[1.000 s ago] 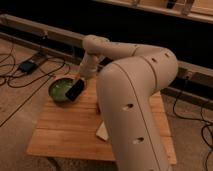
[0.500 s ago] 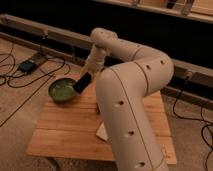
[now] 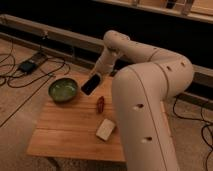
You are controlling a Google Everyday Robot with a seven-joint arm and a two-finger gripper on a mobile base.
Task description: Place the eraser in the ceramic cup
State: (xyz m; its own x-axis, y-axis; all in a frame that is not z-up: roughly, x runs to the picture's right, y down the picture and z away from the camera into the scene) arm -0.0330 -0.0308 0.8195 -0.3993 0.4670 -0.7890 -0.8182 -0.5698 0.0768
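hovering gripper (image 3: 91,83) seemingly beside green bowl (image 3: 54,89)

The robot's big white arm (image 3: 145,100) hides the whole right side of the tabletop (image 3: 65,131), and the picture's lower edge cuts the arm off. The gripper (image 3: 91,85) hangs over the tabletop's back edge, just right of the green bowl (image 3: 62,99). Its closed fingers merge into one black patch, so whether the eraser sits between them cannot be told. A small reddish thing (image 3: 100,104) on the wood is too blurred to name. The bowl's inside is a mottled smear. Floor cables (image 3: 14,76) run off the left edge.
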